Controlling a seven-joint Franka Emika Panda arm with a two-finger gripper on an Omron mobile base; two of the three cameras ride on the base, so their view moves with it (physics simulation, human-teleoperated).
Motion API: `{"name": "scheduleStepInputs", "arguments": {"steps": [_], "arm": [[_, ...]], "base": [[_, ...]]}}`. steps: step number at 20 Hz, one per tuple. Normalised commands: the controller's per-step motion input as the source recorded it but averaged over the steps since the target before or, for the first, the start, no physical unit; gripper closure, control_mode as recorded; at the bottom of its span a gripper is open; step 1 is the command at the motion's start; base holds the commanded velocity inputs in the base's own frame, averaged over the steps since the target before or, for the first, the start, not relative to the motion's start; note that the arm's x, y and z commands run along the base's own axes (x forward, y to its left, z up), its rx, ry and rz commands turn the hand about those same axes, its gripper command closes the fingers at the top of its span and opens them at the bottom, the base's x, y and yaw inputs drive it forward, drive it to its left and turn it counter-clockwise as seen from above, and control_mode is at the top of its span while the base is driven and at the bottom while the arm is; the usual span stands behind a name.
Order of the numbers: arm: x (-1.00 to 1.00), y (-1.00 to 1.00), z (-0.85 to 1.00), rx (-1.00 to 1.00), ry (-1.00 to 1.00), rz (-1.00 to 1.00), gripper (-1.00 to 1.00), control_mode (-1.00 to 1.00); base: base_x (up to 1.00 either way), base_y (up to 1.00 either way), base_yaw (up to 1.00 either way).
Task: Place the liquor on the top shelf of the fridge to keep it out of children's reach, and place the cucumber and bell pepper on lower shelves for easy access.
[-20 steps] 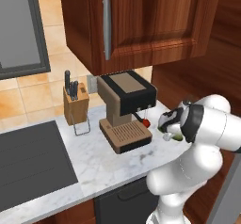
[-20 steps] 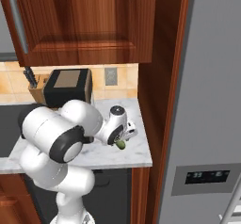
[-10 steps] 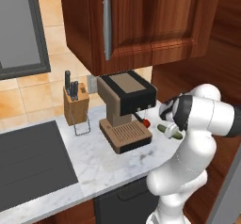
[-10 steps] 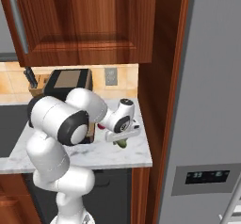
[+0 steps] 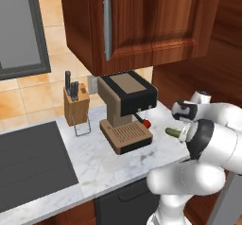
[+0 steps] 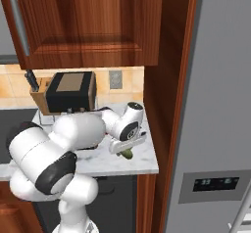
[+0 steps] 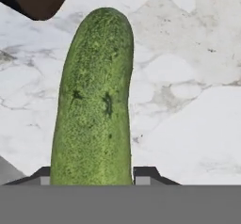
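Note:
My gripper (image 7: pixel 92 175) is shut on the dark green cucumber (image 7: pixel 94 100), which sticks out straight ahead between the two fingertips (image 7: pixel 145 173) over the marble counter. From the left base the cucumber (image 5: pixel 173 132) pokes out leftward from the hand, above the counter's right end. The right base view has the cucumber (image 6: pixel 128 153) under the gripper (image 6: pixel 125 148), near the counter's right edge. The grey fridge (image 6: pixel 215 109) stands to the right with its doors closed and the dark dispenser panel (image 6: pixel 213 184) low on it. Its shelves are hidden, and the liquor and bell pepper are out of view.
A brown and black coffee machine (image 5: pixel 126 110) stands on the marble counter (image 5: pixel 94 165), with a knife block (image 5: pixel 75 106) to its left. A dark cooktop (image 5: pixel 28 165) lies at the far left. Wooden wall cabinets (image 5: pixel 137 21) hang overhead, and a wood panel (image 6: pixel 169 95) separates counter from fridge.
The arm has shifted its pose, keeping the cucumber at about the same spot over the counter's right end. The elbow has dropped lower in both base views.

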Motion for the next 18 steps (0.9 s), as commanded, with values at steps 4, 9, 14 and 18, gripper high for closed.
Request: {"name": "scheduleStepInputs", "arguments": {"steps": [4, 9, 14, 18], "arm": [[-0.90, 0.26, 1.00, -0.04, -0.19, 0.17, 1.00, -1.00], [-0.87, 0.34, 1.00, -0.09, -0.16, 0.15, 1.00, -1.00], [-0.87, 0.40, 1.00, -0.07, -0.19, 0.12, 1.00, -1.00], [-0.64, 0.31, 1.00, -0.06, -0.17, 0.09, 1.00, -1.00]], "base": [[0.00, 0.00, 0.00], [0.00, 0.00, 0.00], [0.00, 0.00, 0.00], [0.00, 0.00, 0.00]]}}
